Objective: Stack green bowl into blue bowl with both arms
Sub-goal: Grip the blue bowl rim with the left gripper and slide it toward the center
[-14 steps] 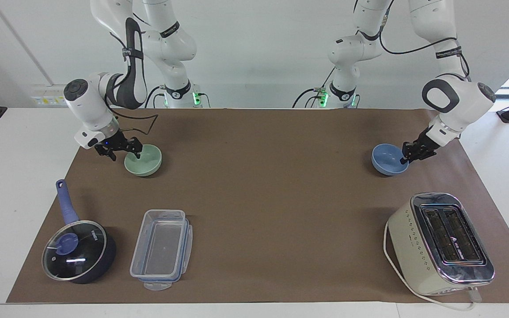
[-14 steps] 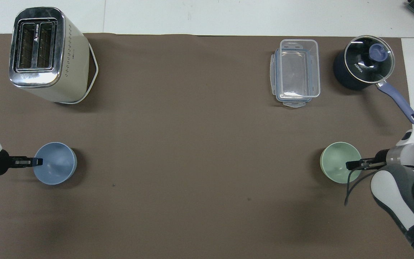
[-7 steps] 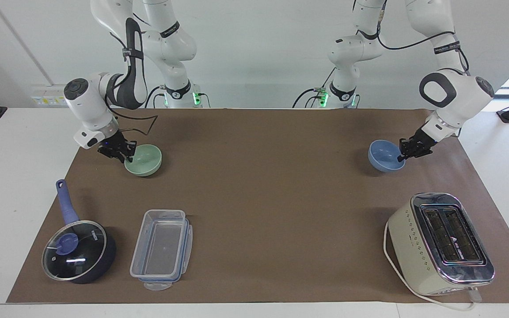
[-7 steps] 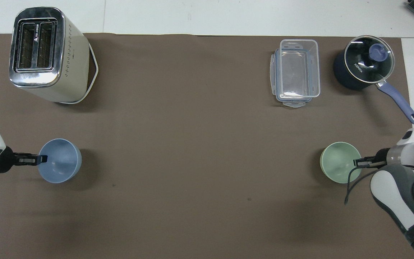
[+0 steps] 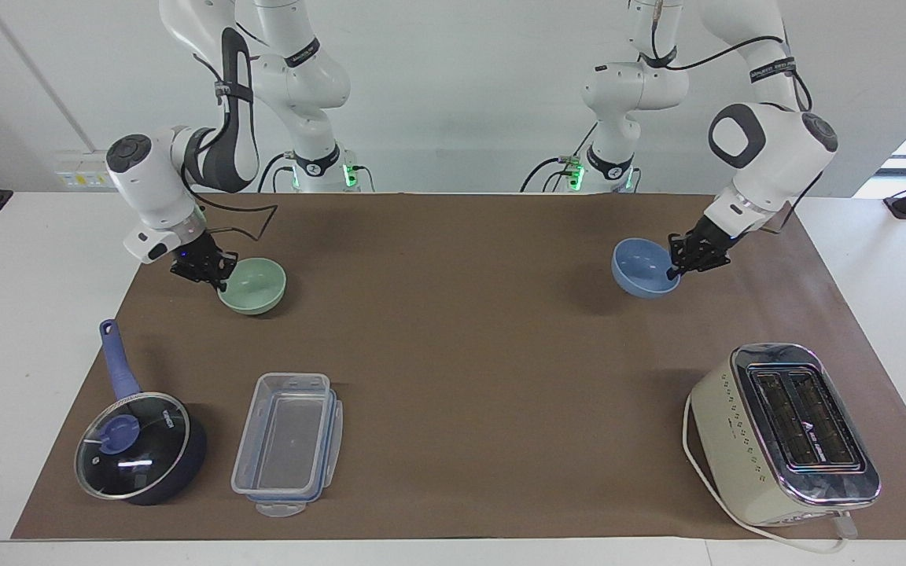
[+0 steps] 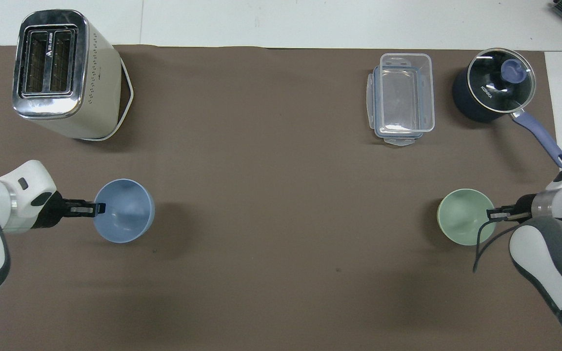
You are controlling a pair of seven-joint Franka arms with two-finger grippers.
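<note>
The left end effector (image 5: 675, 268) is clamped on the rim of the blue bowl (image 5: 642, 269), one finger inside and one outside, at the edge turned toward the left arm's end of the surface (image 5: 469, 330). The bowl appears lifted clear of the brown mat, with its shadow apart from it, and hangs over the mat nearer the robots than the toaster (image 5: 783, 432). The right end effector (image 5: 221, 277) is likewise clamped on the rim of the green bowl (image 5: 255, 285), at the edge toward the right arm's end; whether that bowl sits on the mat or is just off it cannot be told. It lies nearer the robots than the saucepan (image 5: 138, 448) and the clear box (image 5: 289, 444). Both bowls look small, light and rigid, with a smooth matte skin and a thin wall, so a pinch across the rim is probably the only hold that a narrow two-finger end effector can get. Such a one-sided hold leaves the bowl hanging off the fingers, so it may tip or swing about them, and a smooth wall could slip under a quick move. For stacking, the green bowl would probably need to come over the blue one level and centred, with the blue one set down or held steady.
</note>
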